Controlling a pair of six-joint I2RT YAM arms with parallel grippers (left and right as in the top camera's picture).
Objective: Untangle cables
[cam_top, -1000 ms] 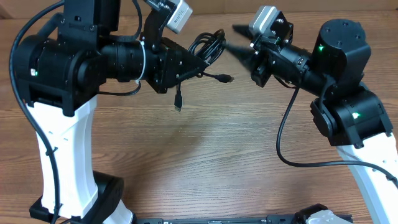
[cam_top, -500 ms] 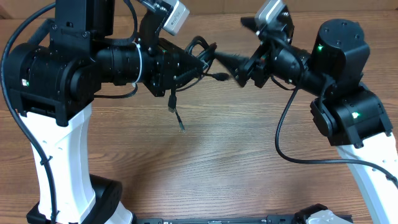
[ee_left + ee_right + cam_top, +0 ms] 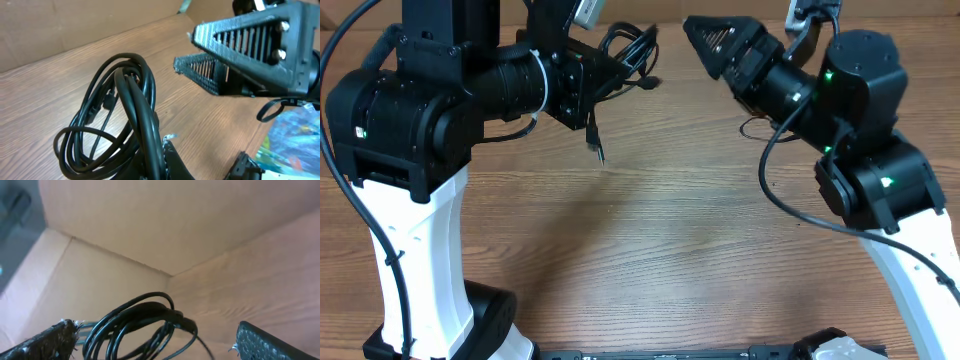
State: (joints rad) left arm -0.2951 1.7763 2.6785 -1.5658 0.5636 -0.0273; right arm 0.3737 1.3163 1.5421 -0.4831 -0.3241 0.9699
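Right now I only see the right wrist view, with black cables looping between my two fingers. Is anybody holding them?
Observer: Yes. The left gripper is shut on the cables.
Operator: Are they lying down flat?
Observer: No. Overhead, they are up in the air, with one plug dangling under them.
Operator: Am I touching them?
Observer: No. Overhead shows a gap between the right gripper and the cables.
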